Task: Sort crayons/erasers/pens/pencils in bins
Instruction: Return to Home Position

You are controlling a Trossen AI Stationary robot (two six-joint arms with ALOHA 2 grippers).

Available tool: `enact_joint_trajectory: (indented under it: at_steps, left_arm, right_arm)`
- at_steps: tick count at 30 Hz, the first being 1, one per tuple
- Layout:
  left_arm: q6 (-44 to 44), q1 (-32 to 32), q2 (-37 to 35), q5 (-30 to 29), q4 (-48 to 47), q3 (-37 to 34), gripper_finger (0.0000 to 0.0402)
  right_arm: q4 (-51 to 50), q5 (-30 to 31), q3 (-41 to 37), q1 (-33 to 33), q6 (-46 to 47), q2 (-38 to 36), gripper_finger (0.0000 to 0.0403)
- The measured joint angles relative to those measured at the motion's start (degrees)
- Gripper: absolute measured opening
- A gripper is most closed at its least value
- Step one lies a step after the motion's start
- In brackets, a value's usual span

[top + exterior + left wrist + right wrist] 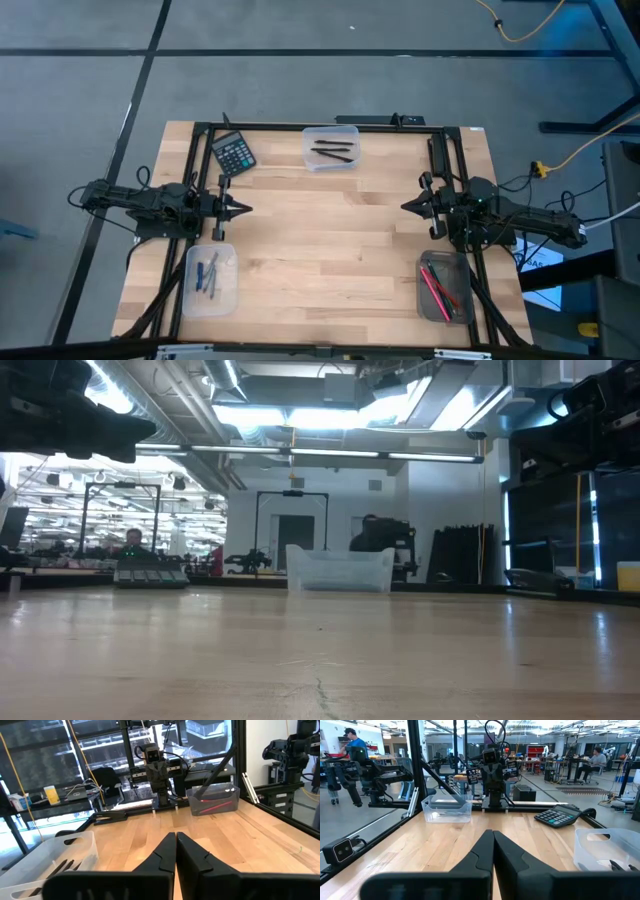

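The left gripper (240,209) hung over the left side of the table (330,240), its fingers pressed together on nothing. The right gripper (408,206) faced it from the right side, likewise closed and empty, the two well apart. A clear bin (325,164) at the far middle held black pens (335,151). A second clear bin (226,300) at the near left held grey-blue sticks (207,275). The dark bin (424,302) at the near right held red and dark pencils (437,290). A calculator (233,153) lay at the far left.
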Motion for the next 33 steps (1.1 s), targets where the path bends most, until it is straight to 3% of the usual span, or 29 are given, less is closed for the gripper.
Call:
enact_joint_trajectory:
  at_steps: [23, 33]
  left_arm:
    - [0.01, 0.00, 0.00, -0.01, -0.01, 0.00, 0.0031]
    - [0.01, 0.00, 0.00, -0.01, -0.01, 0.00, 0.0019]
  right_arm:
    - [0.00, 0.00, 0.00, 0.00, 0.12, 0.00, 0.0010]
    - [0.00, -0.02, 0.00, 0.00, 0.15, 0.02, 0.0010]
